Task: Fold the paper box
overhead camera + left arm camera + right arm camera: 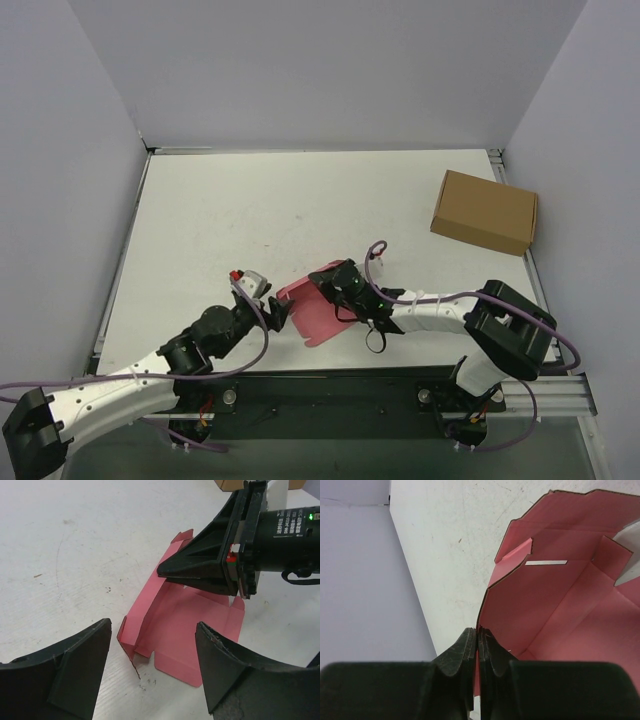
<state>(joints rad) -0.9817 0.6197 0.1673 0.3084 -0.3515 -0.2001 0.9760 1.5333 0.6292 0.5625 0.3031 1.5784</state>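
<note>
I am clamping the paper box (555, 605) edge in the right pincer (478, 636), left pincer (153, 630) released; tugging could tear it.

You could read nothing: the white print on the black housing (287, 527) behind the right gripper (160, 572) was too small and blurred

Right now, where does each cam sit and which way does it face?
Top external: above, behind the bases, looking down at the table; both arms show.
Left wrist: on the left arm, facing the paper box past the open left gripper; the right gripper shows too.
Right wrist: on the right arm, facing along its shut fingers pinching a box wall.
Shared: all three show the paper box.
</note>
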